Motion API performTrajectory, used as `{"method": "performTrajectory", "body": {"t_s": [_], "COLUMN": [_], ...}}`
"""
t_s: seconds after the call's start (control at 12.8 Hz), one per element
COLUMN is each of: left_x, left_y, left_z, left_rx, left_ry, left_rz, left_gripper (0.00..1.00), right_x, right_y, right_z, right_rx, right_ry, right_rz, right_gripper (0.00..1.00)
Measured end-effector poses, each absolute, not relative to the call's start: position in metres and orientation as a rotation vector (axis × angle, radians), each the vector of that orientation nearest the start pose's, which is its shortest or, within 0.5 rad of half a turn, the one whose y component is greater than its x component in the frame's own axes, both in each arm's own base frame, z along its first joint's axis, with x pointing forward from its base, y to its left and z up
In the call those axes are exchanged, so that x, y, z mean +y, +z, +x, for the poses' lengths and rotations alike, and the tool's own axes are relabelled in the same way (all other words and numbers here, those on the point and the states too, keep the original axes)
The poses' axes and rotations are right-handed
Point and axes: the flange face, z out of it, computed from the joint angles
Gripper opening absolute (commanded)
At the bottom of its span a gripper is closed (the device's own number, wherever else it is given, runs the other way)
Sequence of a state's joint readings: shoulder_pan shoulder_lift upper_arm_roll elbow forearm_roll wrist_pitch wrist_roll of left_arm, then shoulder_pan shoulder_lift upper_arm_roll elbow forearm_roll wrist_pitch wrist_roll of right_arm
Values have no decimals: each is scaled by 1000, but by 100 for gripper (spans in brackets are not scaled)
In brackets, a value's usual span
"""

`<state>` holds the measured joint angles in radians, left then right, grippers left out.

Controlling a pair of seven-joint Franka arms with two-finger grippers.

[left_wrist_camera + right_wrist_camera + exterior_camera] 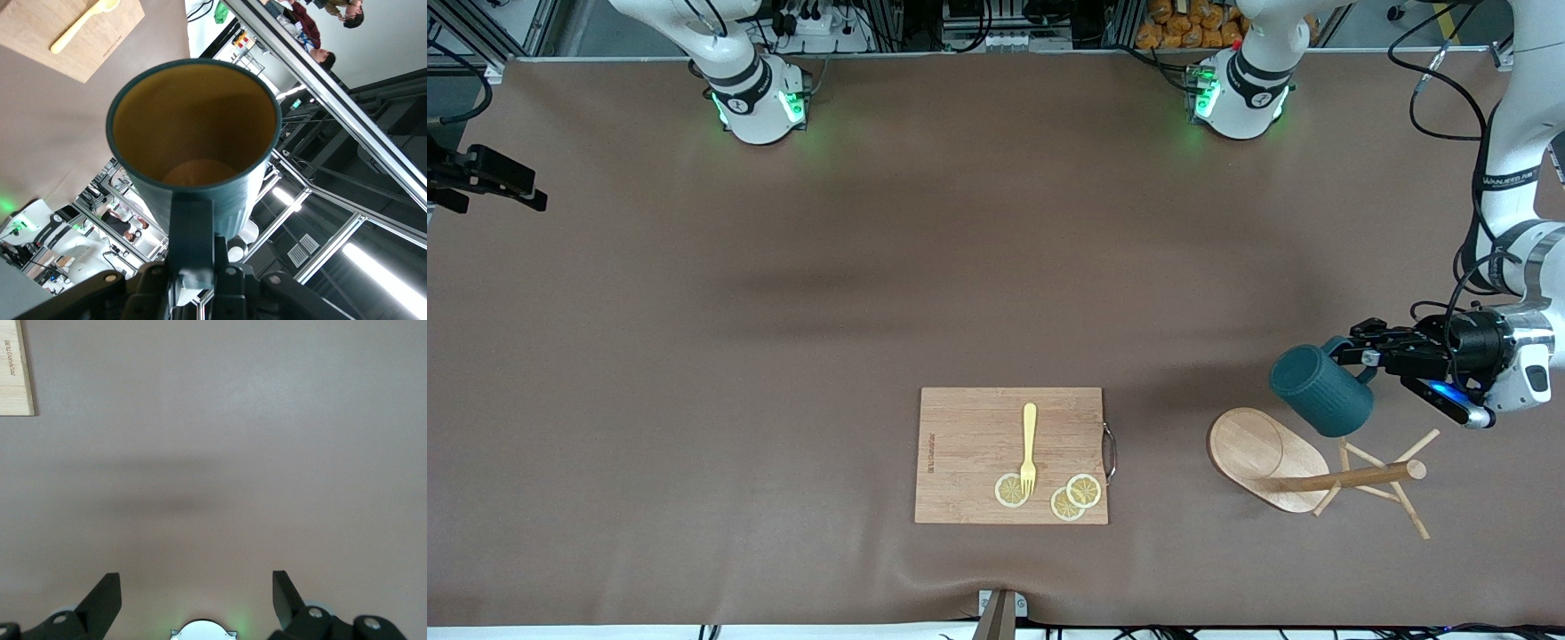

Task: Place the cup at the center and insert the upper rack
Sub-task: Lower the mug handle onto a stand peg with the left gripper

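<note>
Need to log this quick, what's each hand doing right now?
Left hand: closed on the ribbed dark teal mug's handle.
Right hand: open, holding nothing.

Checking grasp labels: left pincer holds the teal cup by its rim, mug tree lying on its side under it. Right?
Wrong on one point: the left pincer holds the cup by its handle, not its rim, as the left wrist view shows. The mug tree does lie on its side under it.

One cup, one upper rack (toppled), three lemon slices
</note>
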<state>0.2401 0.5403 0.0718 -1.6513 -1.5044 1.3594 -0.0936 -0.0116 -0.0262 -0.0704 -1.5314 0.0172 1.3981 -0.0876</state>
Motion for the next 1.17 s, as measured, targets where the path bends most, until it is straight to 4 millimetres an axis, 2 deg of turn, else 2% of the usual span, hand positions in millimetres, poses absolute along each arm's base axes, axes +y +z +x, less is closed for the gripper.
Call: {"method": "performTrajectory", "body": {"t_s": [0.55, 1.17], "left_x": [82, 89], "left_y": [352, 316], "left_z": [656, 657], "left_rx": [606, 569], "left_ry": [-352, -287], "left_rz": [1462, 1466], "left_gripper": [0, 0], "right_x": [-41, -39], "right_y": [643, 642], "right_z": [526, 526], "right_rx": [-16, -19], "right_ry": [165, 174], "right_rz": [-3109, -3109], "right_gripper": [100, 100]}}
